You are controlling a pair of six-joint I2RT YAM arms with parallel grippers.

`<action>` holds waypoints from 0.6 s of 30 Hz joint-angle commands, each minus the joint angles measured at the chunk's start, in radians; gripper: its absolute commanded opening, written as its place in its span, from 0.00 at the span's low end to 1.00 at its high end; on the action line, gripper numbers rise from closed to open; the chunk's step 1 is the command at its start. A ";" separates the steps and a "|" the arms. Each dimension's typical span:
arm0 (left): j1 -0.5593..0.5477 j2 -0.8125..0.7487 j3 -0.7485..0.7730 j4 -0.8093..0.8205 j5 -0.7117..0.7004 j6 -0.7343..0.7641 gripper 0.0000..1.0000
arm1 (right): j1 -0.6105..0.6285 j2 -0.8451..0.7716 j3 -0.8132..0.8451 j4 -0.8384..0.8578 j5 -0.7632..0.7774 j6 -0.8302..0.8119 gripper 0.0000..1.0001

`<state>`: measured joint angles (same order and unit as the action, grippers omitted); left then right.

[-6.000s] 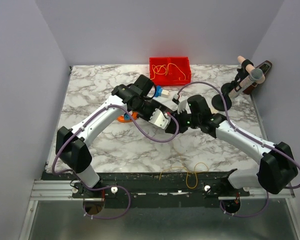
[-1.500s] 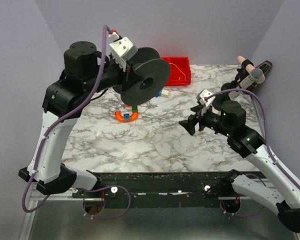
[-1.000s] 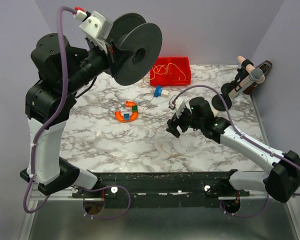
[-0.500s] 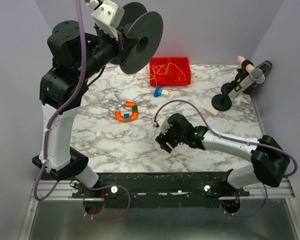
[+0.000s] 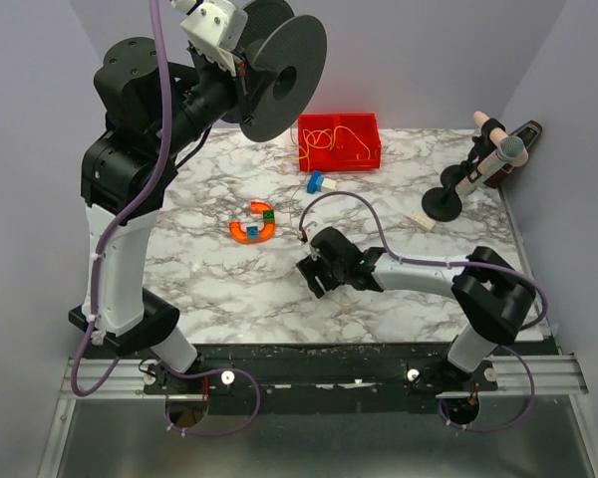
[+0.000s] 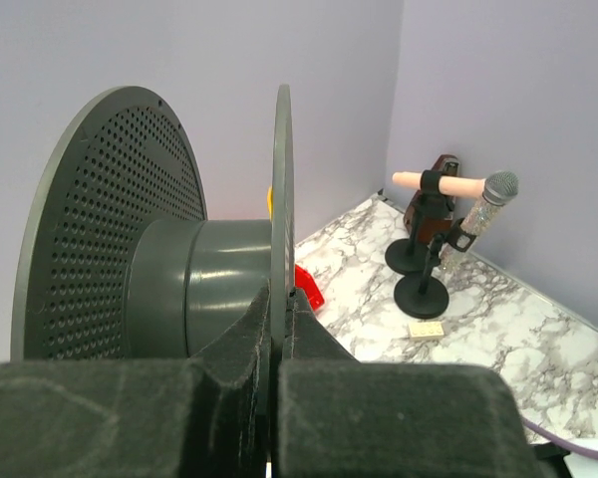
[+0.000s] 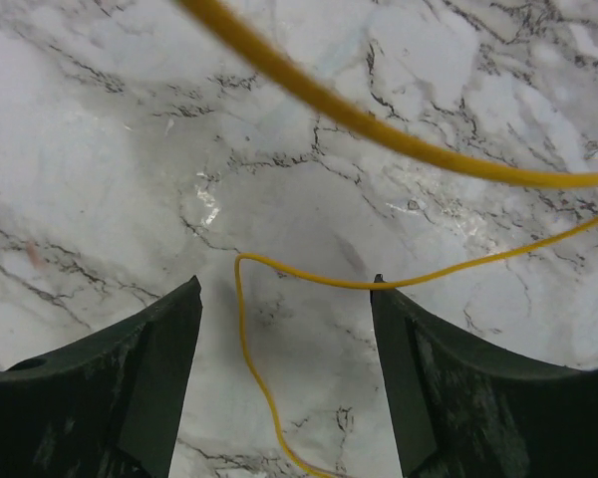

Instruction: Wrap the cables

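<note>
Bench (image 5: 199,289): white marble with grey veins, walled in by plain lilac panels.
Spool (image 5: 284,75): dark grey, with perforated flanges, raised high above the middle of the bench.
Left tool (image 6: 276,339): clamped shut on the rim of one spool flange, padded fingers pressed to either face.
Right tool (image 7: 286,299): low over the middle of the bench, fingers spread apart and pointing down, gripping nothing.
Red bin (image 5: 339,159): at the far edge, with a tangle of yellow wire inside.
Microphone (image 5: 510,149): tilted on a black stand at far right.
Orange horseshoe piece (image 5: 251,231): on the marble, left of the right tool.
Cables (image 7: 309,282): one thin yellow strand lies looped on the marble between the right tool's open fingers; a second crosses above it, blurred.
</note>
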<state>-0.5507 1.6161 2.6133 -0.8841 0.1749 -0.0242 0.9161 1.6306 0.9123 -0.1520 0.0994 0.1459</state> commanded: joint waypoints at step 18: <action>0.098 -0.002 -0.071 0.155 -0.112 -0.203 0.00 | 0.064 0.048 0.094 0.004 -0.136 -0.207 0.01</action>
<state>-0.5060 1.6123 2.5664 -0.8604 0.1425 -0.1097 0.9249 1.7405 0.9321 -0.0433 0.0429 0.0917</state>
